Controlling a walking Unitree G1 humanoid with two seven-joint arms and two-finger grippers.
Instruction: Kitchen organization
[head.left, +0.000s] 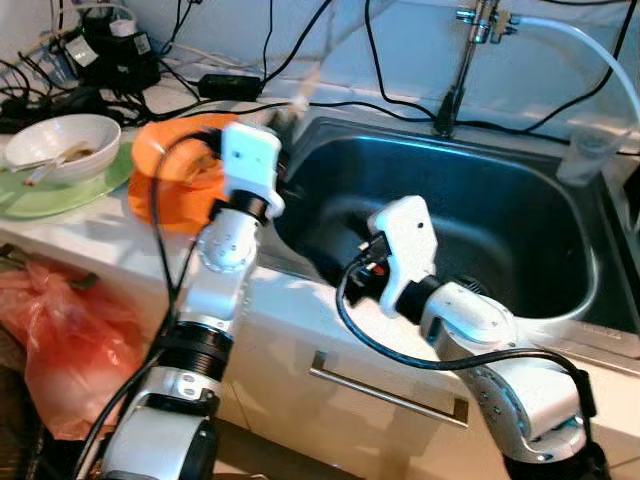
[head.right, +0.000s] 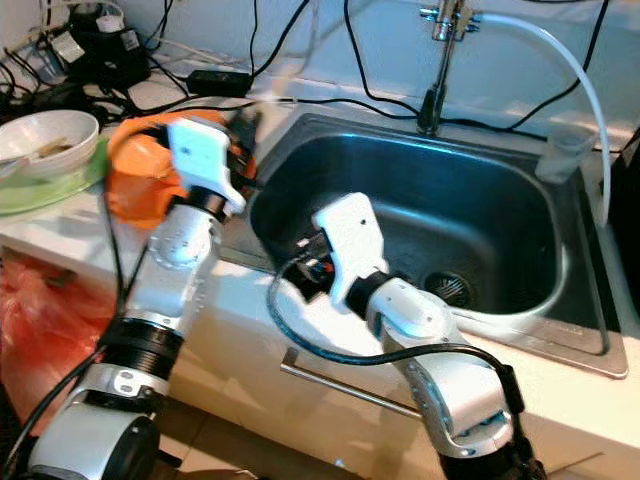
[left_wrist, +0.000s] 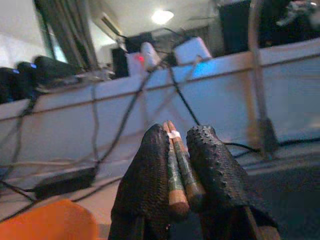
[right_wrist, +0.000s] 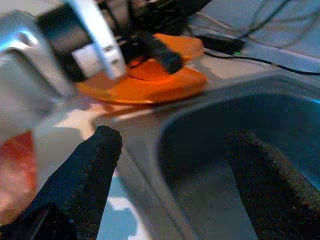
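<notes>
My left claw pinches chopsticks above the sink rim, likely bound for washing; my right claw gapes empty above the sink.

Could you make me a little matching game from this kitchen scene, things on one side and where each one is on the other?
Things:
1. chopsticks
2. white bowl
3. faucet
4. orange plastic bag

Places:
A. on the green plate
B. behind the sink, at the wall
C. pinched in the left gripper
D. hanging below the counter edge

Pairs: 1-C, 2-A, 3-B, 4-D
</notes>
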